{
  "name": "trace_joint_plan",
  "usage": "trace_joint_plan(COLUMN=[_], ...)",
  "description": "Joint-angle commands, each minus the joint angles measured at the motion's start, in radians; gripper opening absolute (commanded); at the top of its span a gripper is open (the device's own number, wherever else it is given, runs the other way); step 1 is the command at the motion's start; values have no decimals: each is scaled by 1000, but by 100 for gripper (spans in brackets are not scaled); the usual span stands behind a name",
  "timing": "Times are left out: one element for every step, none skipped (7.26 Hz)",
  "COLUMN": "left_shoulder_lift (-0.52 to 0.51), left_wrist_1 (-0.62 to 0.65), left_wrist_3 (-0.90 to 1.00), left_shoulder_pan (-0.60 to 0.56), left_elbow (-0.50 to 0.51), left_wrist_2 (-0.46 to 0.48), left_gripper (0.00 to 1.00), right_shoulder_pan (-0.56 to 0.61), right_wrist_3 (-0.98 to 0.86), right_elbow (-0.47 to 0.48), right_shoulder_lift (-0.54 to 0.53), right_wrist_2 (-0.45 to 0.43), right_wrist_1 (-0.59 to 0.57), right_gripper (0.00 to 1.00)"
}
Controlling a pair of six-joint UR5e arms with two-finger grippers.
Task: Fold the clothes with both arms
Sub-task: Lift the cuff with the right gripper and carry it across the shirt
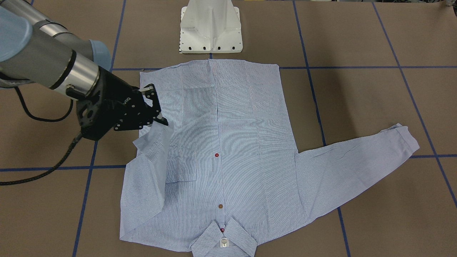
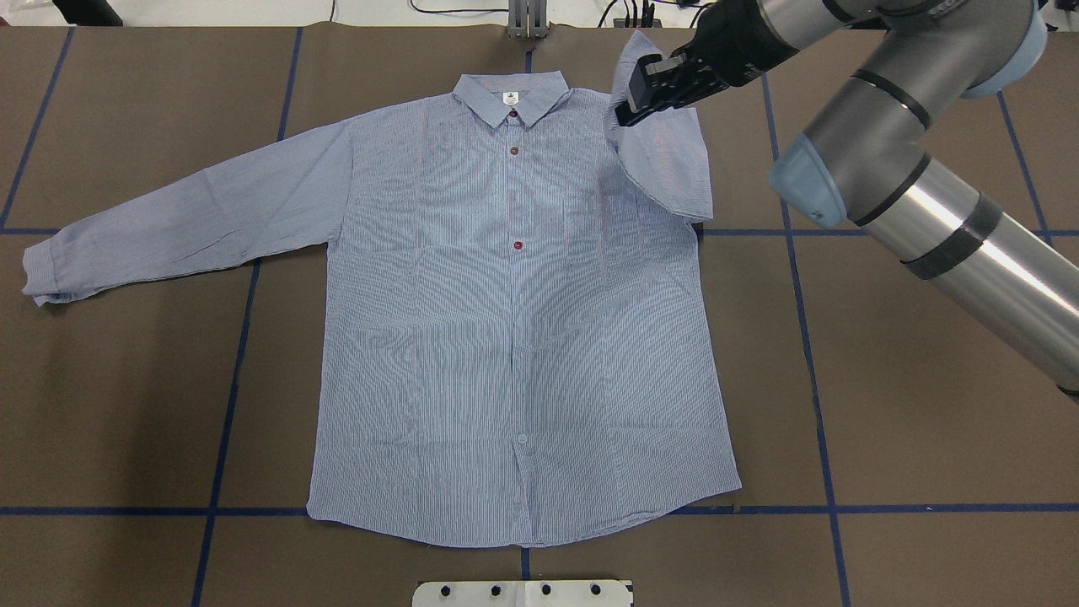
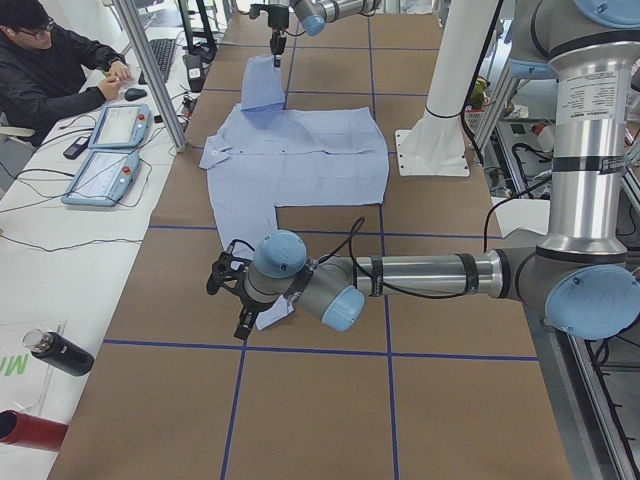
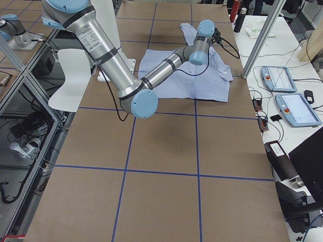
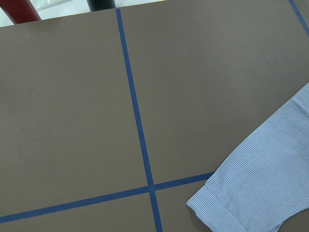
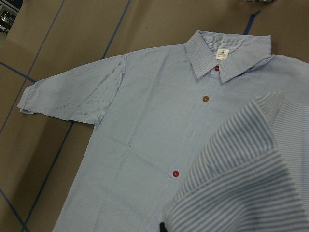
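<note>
The pinstriped shirt [image 2: 514,337] lies front up and flat on the brown table, collar [image 2: 510,93] away from the robot base. My right gripper [image 2: 645,93] is shut on the end of one sleeve [image 2: 666,160] and holds it lifted over the shoulder; the right wrist view shows that striped cloth [image 6: 241,169] close up. The other sleeve [image 2: 185,211] stretches out flat, its cuff [image 5: 241,203] in the left wrist view. The left gripper [image 3: 238,310] hovers at that cuff and shows only in the exterior left view, and it is open.
The white pedestal base [image 1: 210,28] stands just behind the shirt's hem. Blue tape lines [image 2: 228,405] grid the table. A person [image 3: 50,70] sits at a side desk with teach pendants [image 3: 100,150]; bottles [image 3: 60,355] lie beyond the table's end.
</note>
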Motion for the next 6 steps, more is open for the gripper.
trace_joint_plan(left_shoulder_lift=[0, 0, 0, 0, 0, 0], left_wrist_1=[0, 0, 0, 0, 0, 0], left_wrist_3=[-1, -1, -1, -1, -1, -1], left_shoulder_pan=[0, 0, 0, 0, 2, 0], left_elbow=[2, 1, 1, 1, 1, -1], left_wrist_2=[0, 0, 0, 0, 0, 0], left_gripper=[100, 100, 100, 100, 100, 100], right_shoulder_pan=[-58, -74, -95, -120, -137, -155], right_wrist_3=[30, 27, 27, 27, 27, 25], right_elbow=[-58, -87, -104, -118, -137, -180], right_shoulder_lift=[69, 92, 117, 129, 140, 166], right_wrist_2=[-94, -123, -163, -203, -217, -219], right_wrist_1=[1, -8, -38, -40, -40, -40], right_gripper=[0, 0, 0, 0, 0, 0])
